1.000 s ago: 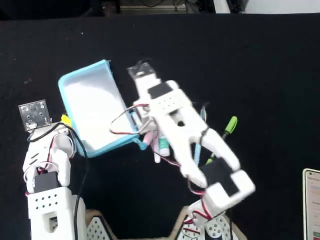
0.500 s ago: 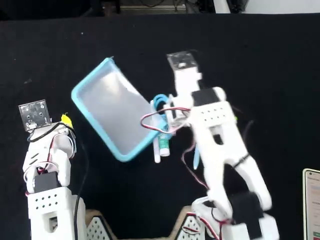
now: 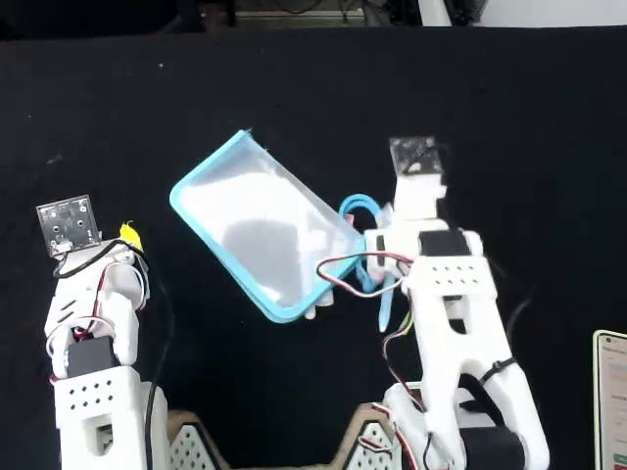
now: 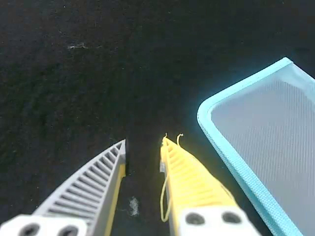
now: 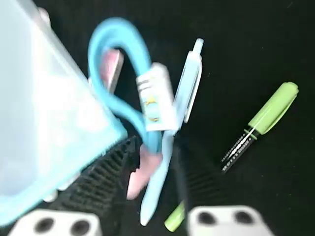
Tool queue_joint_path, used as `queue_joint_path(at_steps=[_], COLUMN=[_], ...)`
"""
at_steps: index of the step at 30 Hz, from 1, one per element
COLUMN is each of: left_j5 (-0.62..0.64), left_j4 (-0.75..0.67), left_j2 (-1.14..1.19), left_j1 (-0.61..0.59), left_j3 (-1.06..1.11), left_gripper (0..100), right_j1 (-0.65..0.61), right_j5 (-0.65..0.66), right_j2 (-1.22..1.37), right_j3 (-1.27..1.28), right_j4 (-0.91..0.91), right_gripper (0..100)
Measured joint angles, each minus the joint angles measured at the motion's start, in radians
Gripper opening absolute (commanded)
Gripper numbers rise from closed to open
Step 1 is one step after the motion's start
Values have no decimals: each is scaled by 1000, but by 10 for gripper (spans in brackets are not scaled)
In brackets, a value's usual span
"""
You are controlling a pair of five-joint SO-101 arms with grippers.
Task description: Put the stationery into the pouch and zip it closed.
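Note:
A clear pouch (image 3: 260, 223) with light blue trim lies tilted in the middle of the black table. My right gripper (image 3: 367, 259) is opening at the pouch's near right corner, beside its blue loop strap (image 3: 358, 208). In the right wrist view the pouch (image 5: 44, 113), the loop (image 5: 115, 64) and my right gripper (image 5: 153, 147) are close together, above a light blue pen (image 5: 177, 118), a pink item (image 5: 142, 179) and a green marker (image 5: 268, 114) on the cloth. The pen (image 3: 385, 308) pokes out by the arm. My left gripper (image 4: 142, 145) stands open and holds nothing.
A white stick-shaped item (image 3: 315, 309) peeks out under the pouch's near edge. A white device (image 3: 612, 401) lies at the table's right edge. The left arm's base (image 3: 93, 392) stands at the front left. The far end of the table is bare black cloth.
My right arm has swung to the right, dragging and turning the pouch with it; the pouch now covers most of the white stick. The left arm has stayed still.

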Motion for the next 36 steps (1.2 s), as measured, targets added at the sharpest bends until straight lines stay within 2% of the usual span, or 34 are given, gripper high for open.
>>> queue_joint_path(at_steps=[3,8,14,19,21,24,30,33,36], left_j5=[0,0,0,0,0,0,0,0,0], left_j4=[0,0,0,0,0,0,0,0,0], left_j2=[0,0,0,0,0,0,0,0,0], left_j1=[0,0,0,0,0,0,0,0,0], left_j3=[0,0,0,0,0,0,0,0,0], left_gripper=[120,120,120,120,120,120,120,120,120], right_j1=[0,0,0,9,41,78,84,43,-6], right_j5=[49,52,54,133,215,410,776,911,965], right_j2=[-2,-2,2,98,135,140,89,28,-11], right_j3=[0,-37,-44,-44,-44,-46,-43,8,66], right_j4=[-11,-43,-184,-203,-203,-186,17,54,55], right_gripper=[218,219,219,218,218,218,218,218,218])
